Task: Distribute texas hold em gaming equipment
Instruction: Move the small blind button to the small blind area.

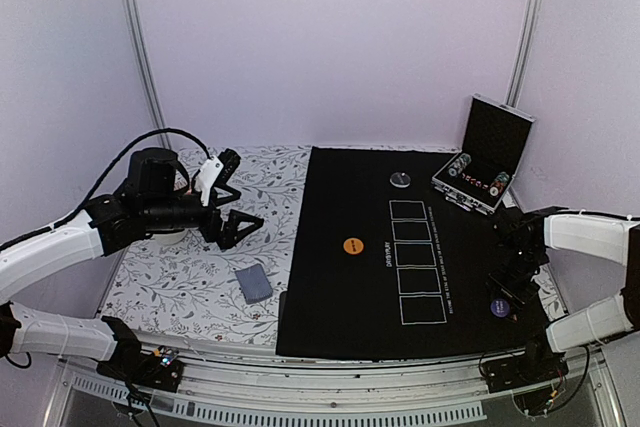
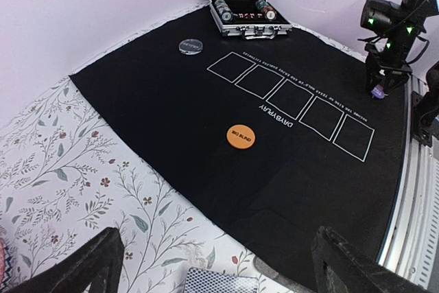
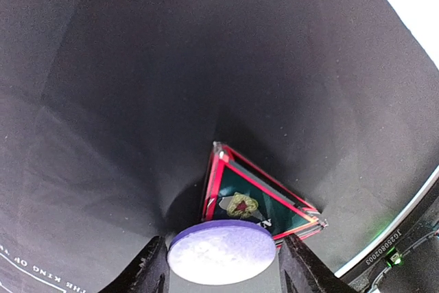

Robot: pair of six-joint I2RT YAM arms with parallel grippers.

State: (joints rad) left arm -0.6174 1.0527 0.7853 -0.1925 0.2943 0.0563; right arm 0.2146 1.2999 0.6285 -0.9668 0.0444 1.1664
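- Pinched between the fingers (image 3: 147, 269) of the right gripper (image 3: 223, 272), at the bottom of the right wrist view: a flat purple round button disc (image 3: 221, 250). Edges meeting both fingers as far as can be seen, jaws partway in and clamped on it.
- Just behind the disc and partly covered by it: a small red-bordered triangle marker (image 3: 257, 200) with a dark green face, lying on the black felt mat (image 1: 330, 297) at the lower right of the overhead view.
- Already set out on the mat: a flat orange round disc (image 1: 352, 245) printed "BIG BLIND", left of the row of five white card outlines (image 1: 415, 262). Also a silver round disc (image 1: 400, 179) at upper centre, above that row.
- Not yet dealt: a grey-blue-backed deck of playing cards (image 1: 254, 283), squared up on the floral tablecloth (image 1: 190, 287) at the lower left of the overhead view, off the mat. No card in any of the five outlines.
- Not yet handed out: striped poker chips (image 1: 478, 179), packed in rolls inside the open silver-edged black-lined case (image 1: 497, 137) at upper right.
- Poised above the tablecloth near the deck: the left gripper (image 2: 218, 235), jaws wide apart, nothing between them.
- Judged standing: button discs close to placed. Cards and chips, the bulk of the job, left to do.
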